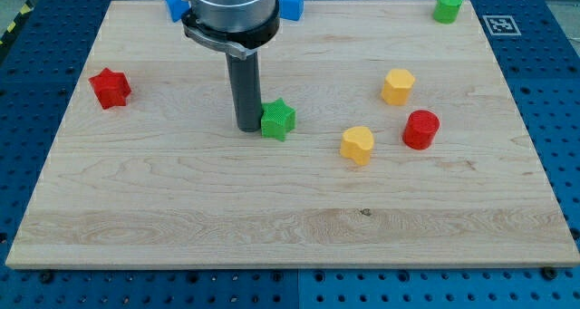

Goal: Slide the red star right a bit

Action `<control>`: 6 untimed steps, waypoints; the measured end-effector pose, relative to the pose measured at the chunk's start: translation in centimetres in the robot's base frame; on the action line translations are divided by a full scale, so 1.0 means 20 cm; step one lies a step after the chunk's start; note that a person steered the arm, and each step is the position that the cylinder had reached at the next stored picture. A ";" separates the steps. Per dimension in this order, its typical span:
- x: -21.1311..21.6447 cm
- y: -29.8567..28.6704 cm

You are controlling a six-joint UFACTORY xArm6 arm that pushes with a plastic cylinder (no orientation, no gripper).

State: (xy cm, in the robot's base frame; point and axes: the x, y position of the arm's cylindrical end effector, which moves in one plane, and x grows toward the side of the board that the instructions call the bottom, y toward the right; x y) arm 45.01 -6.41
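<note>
While the red star waits untouched near the left edge of the wooden board, the arm's rod stands mid-board with its tip touching, or all but touching, the left side of a green star — well apart from the block it is meant to move. There is no pincer on this arm to be spread or pressed together; it ends in a plain dark rod, and nothing is held.

Elsewhere on the board, toward the view's right, a yellow hexagonal block, a yellow heart-like block and a red cylinder sit in a loose cluster. A green cylinder stands at the top right corner, and two blue blocks peek out at the top edge on either side of the arm's housing, their shapes partly hidden.

By the look of it, the push has not begun: the step in hand is the approach. The next move would seem to call for the tip to travel toward the view's left, pass around the red star — above or below it, without clipping it — and settle just off its left side. From there a short, straight stroke toward the view's right would do. The lane to the star's right is open, so the main risk is an off-centre contact that spins the star instead of sliding it.
</note>
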 end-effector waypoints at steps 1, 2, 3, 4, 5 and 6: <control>0.00 -0.32; -0.04 -0.73; -0.17 -1.13; -0.23 -1.20; -0.28 -1.15; -0.35 -1.00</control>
